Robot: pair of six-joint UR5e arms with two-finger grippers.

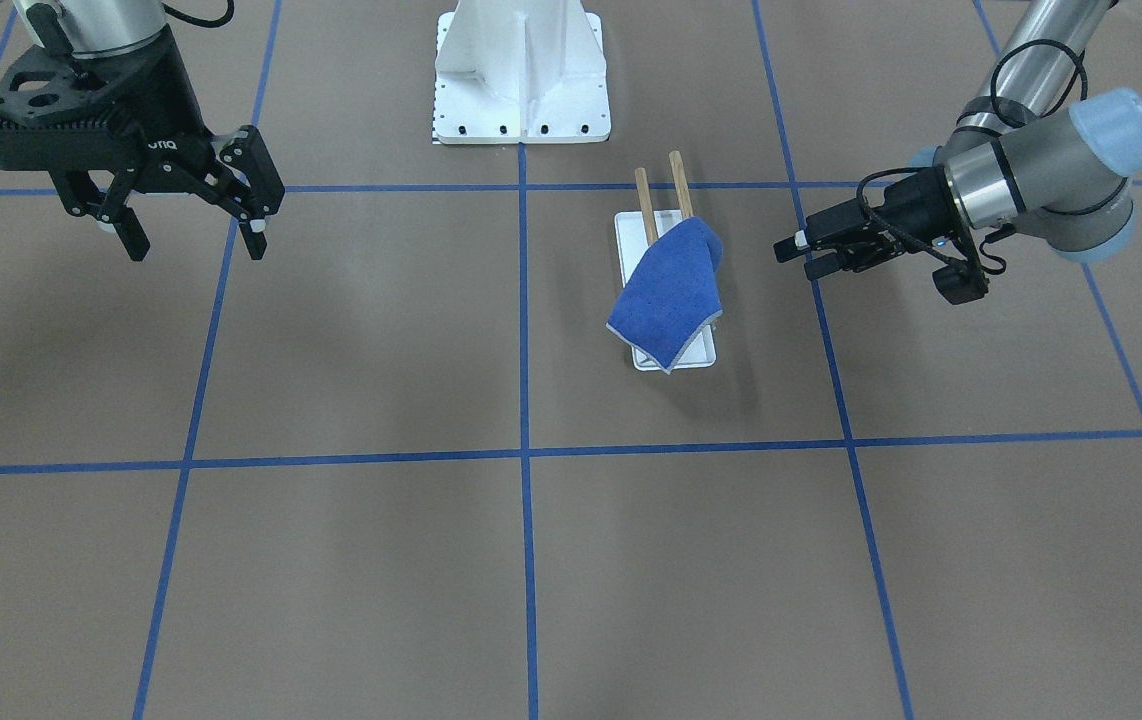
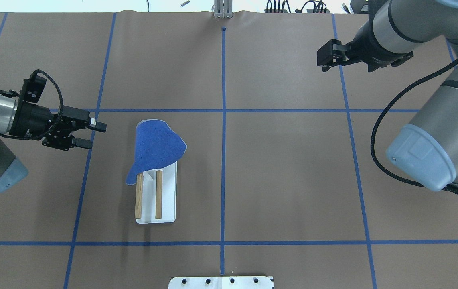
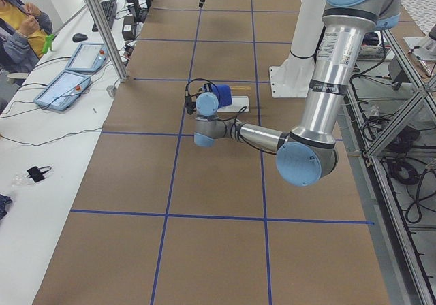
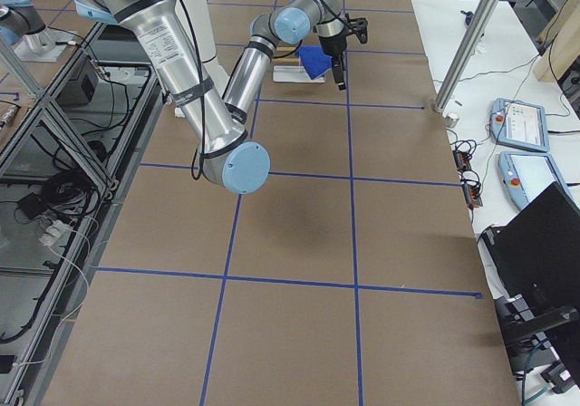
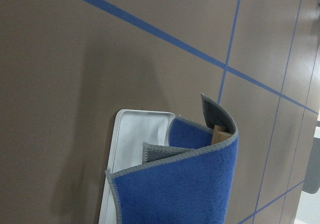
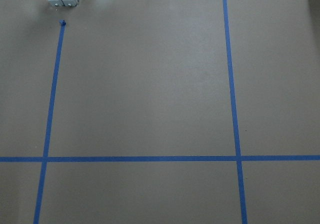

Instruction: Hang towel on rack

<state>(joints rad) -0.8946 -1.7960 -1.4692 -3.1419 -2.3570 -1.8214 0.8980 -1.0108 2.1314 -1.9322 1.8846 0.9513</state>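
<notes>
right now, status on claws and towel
Left claw open, empty, beside the towel. Right claw open, far off. Towel draped over far end of the rack. Nothing between left claw and towel.

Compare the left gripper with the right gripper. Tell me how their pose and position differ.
Pose: the left gripper slants down, pointing toward the towel. The right gripper points down at the table.
Position: the left gripper sits close beside the rack. The right gripper hangs far off on the rack's other side.
Shared: both are open and hold nothing.
</notes>
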